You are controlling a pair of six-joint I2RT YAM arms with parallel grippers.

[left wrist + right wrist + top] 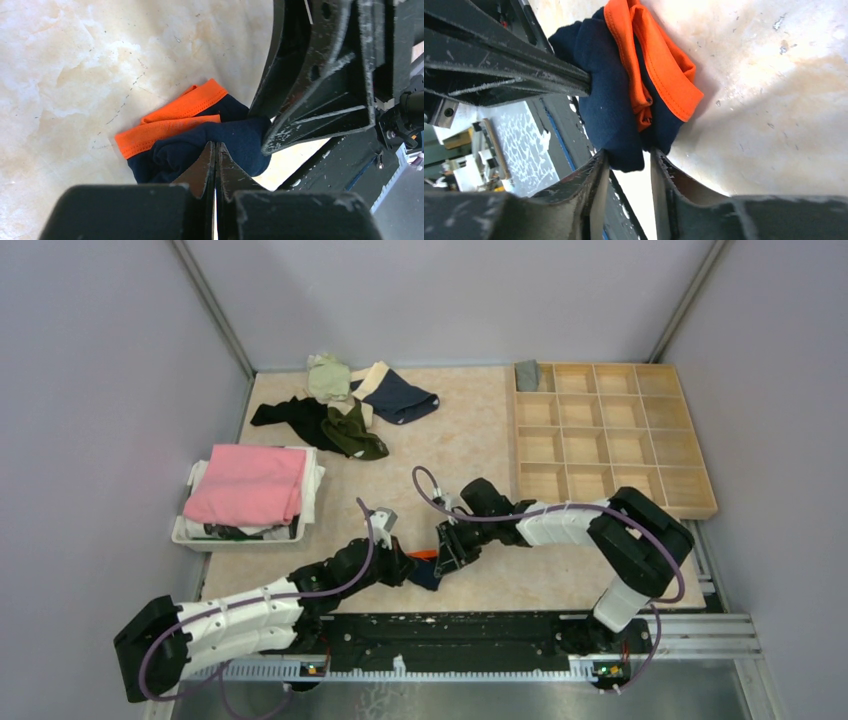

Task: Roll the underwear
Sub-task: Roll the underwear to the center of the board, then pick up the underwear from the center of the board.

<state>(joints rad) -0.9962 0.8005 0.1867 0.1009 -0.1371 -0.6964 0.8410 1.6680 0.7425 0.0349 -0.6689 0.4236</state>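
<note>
The underwear (195,135) lies bunched at the worktop's (470,440) near edge, between the two claws. It is a short navy lump with a folded orange band. The band runs roughly left to right along the far side, with the navy bulk nearer. The left claw (216,150) is closed tight, tips against the navy cloth. The right claw (629,151) stands narrowly parted around a navy fold.

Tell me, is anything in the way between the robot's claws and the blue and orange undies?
Nothing visible. The left gripper is pinched shut on the navy and orange underwear, and the right gripper has its jaws parted around its edge.
</note>
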